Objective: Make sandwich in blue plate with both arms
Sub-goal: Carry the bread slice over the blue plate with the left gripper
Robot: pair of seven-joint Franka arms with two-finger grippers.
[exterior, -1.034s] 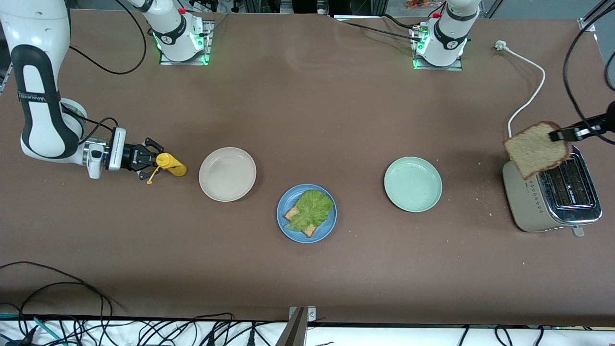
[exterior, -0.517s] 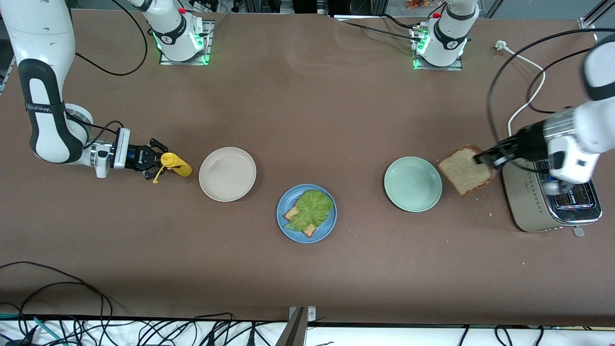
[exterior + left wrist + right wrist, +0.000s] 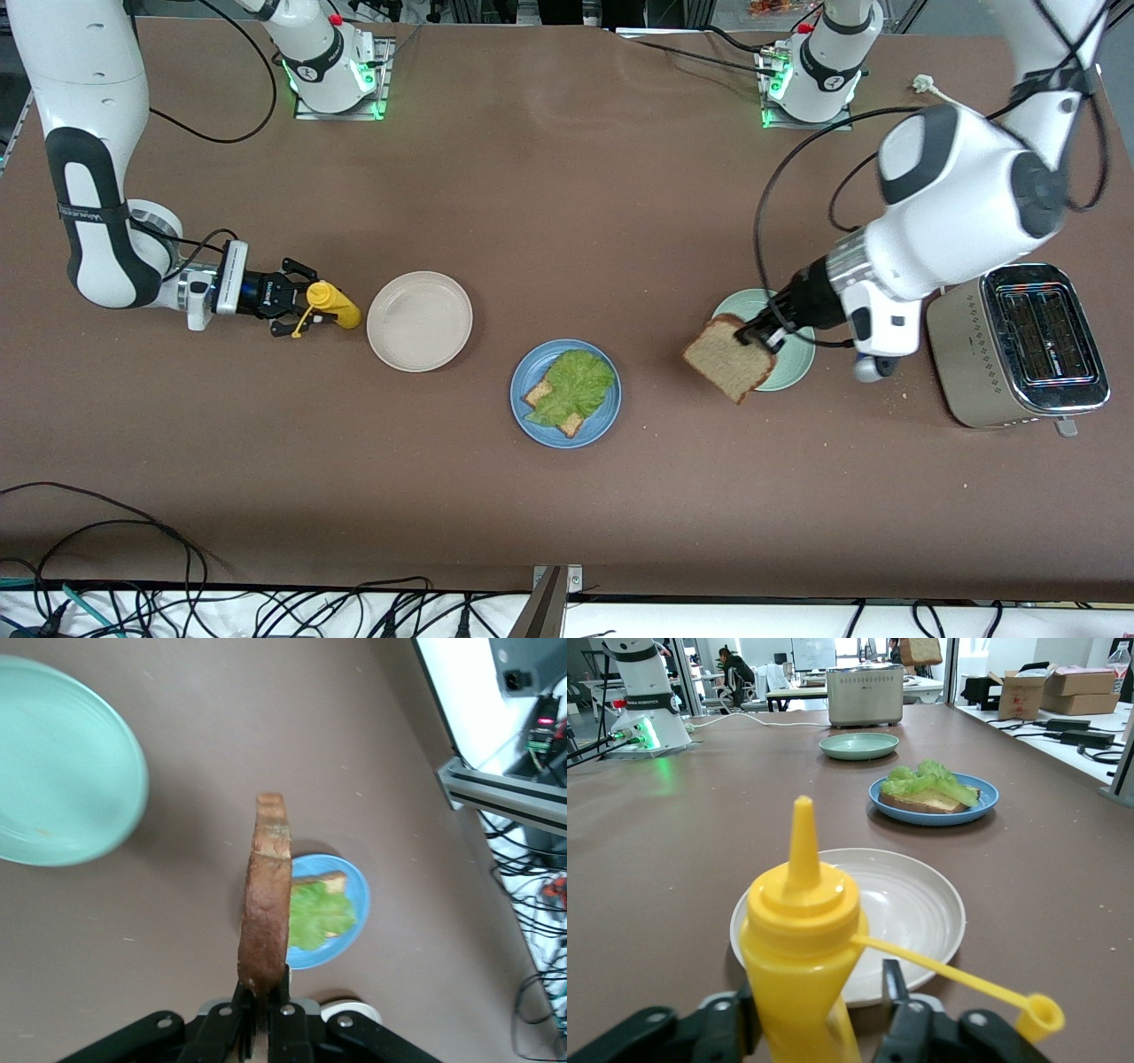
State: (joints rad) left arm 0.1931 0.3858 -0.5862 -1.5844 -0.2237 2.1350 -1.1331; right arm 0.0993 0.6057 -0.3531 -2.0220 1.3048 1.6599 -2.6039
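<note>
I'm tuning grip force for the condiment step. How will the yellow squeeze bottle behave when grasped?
The yellow squeeze bottle looks like soft plastic, so it will likely dent and may squirt under a hard pinch. Its smooth tapered body could slip between the right hand's fingers. The open tethered cap will probably dangle.

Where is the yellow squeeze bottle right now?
The yellow squeeze bottle is between the right gripper's fingers, beside the beige plate, toward the right arm's end.
</note>
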